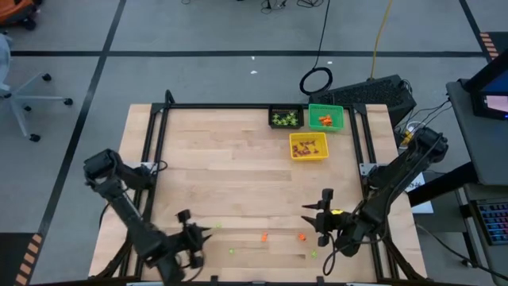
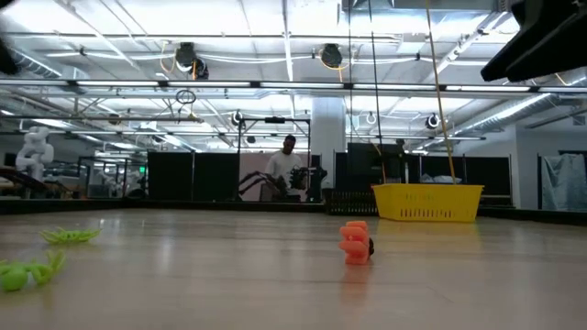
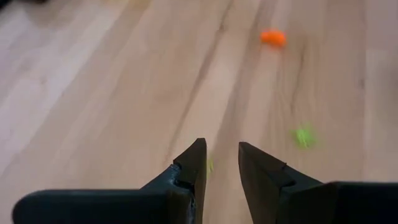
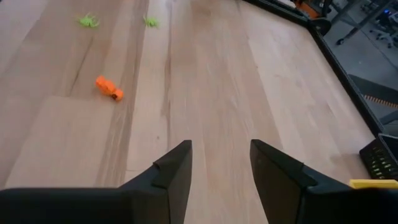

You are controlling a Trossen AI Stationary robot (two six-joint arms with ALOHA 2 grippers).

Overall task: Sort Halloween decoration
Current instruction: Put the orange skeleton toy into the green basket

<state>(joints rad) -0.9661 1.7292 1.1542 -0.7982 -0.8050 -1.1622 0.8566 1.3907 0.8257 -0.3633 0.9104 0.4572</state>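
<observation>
You see a pale wood table [image 1: 238, 175] with straight plank grain. At its far edge sit a black bin [image 1: 286, 117] of light-green trinkets, a green bin [image 1: 325, 117] of orange ones, and a yellow bin [image 1: 309, 146] of dark ones. Loose pieces: orange trinket [image 2: 355, 243], light-green trinket [image 2: 69, 236]. Both arms are dark.

3 bins [image 1: 308, 146] at table's [image 1: 222, 183] far right; trinkets [image 1: 264, 237] near front edge.
</observation>
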